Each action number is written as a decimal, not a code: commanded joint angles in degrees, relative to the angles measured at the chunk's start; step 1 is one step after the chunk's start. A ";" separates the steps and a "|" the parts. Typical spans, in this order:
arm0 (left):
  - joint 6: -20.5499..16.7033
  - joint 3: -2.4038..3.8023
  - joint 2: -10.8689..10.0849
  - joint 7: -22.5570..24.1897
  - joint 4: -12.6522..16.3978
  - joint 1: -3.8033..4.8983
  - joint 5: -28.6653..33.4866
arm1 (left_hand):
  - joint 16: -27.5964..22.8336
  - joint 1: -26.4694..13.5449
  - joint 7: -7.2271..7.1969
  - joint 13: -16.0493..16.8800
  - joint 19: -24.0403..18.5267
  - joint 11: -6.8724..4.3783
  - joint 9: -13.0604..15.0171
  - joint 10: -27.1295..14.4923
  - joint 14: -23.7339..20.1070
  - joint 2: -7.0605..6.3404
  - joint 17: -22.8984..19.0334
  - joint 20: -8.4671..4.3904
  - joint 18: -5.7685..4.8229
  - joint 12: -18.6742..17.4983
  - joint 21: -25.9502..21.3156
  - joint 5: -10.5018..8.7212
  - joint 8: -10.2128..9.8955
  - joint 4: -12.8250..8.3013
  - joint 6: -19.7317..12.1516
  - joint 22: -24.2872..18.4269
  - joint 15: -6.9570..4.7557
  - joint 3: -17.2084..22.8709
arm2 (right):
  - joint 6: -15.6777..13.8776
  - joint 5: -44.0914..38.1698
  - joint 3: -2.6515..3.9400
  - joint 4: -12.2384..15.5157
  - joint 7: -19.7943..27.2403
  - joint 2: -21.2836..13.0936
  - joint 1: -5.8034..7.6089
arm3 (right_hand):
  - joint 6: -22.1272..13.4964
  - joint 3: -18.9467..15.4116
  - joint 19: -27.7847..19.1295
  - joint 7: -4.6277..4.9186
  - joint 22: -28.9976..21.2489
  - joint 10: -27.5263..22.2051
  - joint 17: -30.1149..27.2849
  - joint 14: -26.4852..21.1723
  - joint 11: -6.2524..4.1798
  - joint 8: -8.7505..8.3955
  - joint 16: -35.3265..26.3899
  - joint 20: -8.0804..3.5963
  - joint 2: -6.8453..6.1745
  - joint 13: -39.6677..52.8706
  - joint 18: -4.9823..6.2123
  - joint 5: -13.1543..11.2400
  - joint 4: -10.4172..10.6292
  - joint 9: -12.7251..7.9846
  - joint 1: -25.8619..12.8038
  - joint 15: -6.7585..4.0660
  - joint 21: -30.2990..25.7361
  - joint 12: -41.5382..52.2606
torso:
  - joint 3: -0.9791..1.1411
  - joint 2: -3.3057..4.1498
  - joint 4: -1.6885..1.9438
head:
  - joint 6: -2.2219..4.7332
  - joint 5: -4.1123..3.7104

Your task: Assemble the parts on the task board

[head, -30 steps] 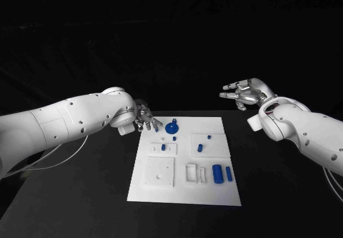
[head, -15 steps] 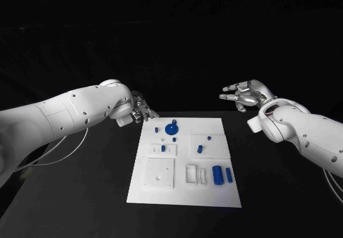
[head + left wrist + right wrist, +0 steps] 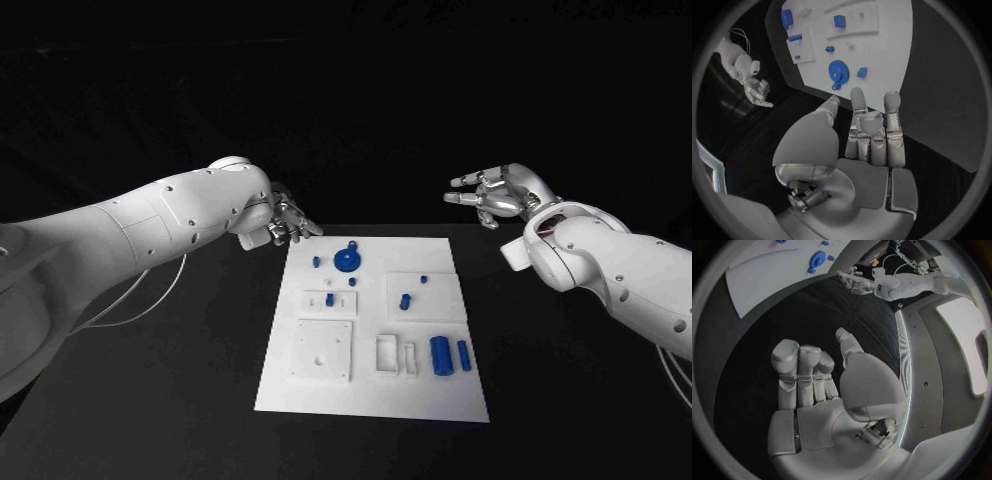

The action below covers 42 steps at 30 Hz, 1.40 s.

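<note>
The white task board [image 3: 372,395] lies in the middle of the black table. A blue round disc part [image 3: 346,260] sits near its far edge, two blue cylinders [image 3: 440,355] lie near its right side, and several small blue pieces [image 3: 405,298] stand around the centre. My left hand [image 3: 286,222] hovers just off the board's far left corner, fingers apart and empty. The left wrist view shows that hand [image 3: 870,140] facing the disc [image 3: 838,71]. My right hand [image 3: 493,192] is raised beyond the far right corner, fingers loosely apart, holding nothing; its palm [image 3: 811,385] is bare.
White raised blocks and recesses [image 3: 323,348] take up the board's near left half. Black table surrounds the board on all sides. A thin white cable [image 3: 137,300] hangs under my left arm.
My left hand has drawn back from over the board's far left corner to just outside it. The right hand has barely moved.
</note>
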 commanded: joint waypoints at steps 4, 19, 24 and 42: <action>6.61 0.02 1.44 0.70 -2.73 -0.34 -0.93 | 0.32 0.03 -0.24 -0.01 -0.16 0.52 0.72 2.56 -0.33 -0.01 -0.03 0.14 0.05 0.40 0.11 3.30 -0.02 0.90 0.17 1.07 0.01 -5.07 | 0.54 -0.23 0.04 0.43 0.45 -0.24 0.15 | -0.42 -0.16 3.36 0.02 3.22 -0.44 0.04 0.05 0.04 -0.04 -0.38 -0.01 0.20 -0.07 0.90 0.02 -0.07 0.06 -0.10 -0.03 -0.07 -0.23 | -0.19 0.70 -0.17 | 0.01 -0.31; 9.72 -0.08 2.75 0.12 -4.81 -1.10 -2.65 | 0.77 0.11 -0.38 0.03 -0.16 0.41 1.23 2.58 -0.16 1.17 0.40 0.12 0.08 0.66 0.45 3.91 0.00 1.88 0.54 1.08 -0.03 -5.83 | 0.31 -0.32 0.06 0.68 0.34 -0.37 0.39 | -0.37 -0.37 3.36 0.00 3.14 -0.37 0.10 0.09 0.03 -0.04 -0.35 -0.01 0.36 -0.10 0.91 -0.21 0.74 0.06 -0.62 -0.03 -0.11 -0.27 | -0.27 0.96 -0.22 | 0.07 -0.27; 10.41 -0.09 2.97 0.05 -5.15 -1.18 -2.20 | 0.78 0.02 -0.38 0.04 -0.18 0.40 1.27 2.57 -0.18 1.27 0.41 0.11 0.08 0.67 0.47 3.90 -0.02 1.93 0.53 1.08 -0.02 -5.83 | 0.32 -0.32 0.06 0.60 0.33 -0.20 0.41 | -0.34 -0.48 3.37 0.00 3.13 -0.34 0.12 0.10 0.04 -0.03 -0.33 -0.01 0.34 -0.07 0.91 -0.29 0.93 0.07 -0.59 -0.03 -0.05 -0.23 | -0.23 0.97 -0.19 | 0.09 -0.31; 10.45 -0.15 3.36 0.63 -5.55 -1.76 -1.92 | 1.14 -0.26 -0.46 0.06 -0.28 0.36 1.75 2.58 -0.06 3.33 0.72 0.14 0.13 0.95 0.83 4.22 -0.03 -0.14 0.71 1.06 -0.01 -6.40 | 0.39 -0.31 0.06 0.44 0.33 0.13 0.41 | -0.34 -0.48 3.37 0.00 3.13 -0.34 0.12 0.10 0.04 -0.03 -0.33 -0.01 0.34 -0.07 0.91 -0.29 0.93 0.07 -0.59 -0.03 -0.05 -0.23 | -0.28 1.06 -0.21 | 0.40 -0.39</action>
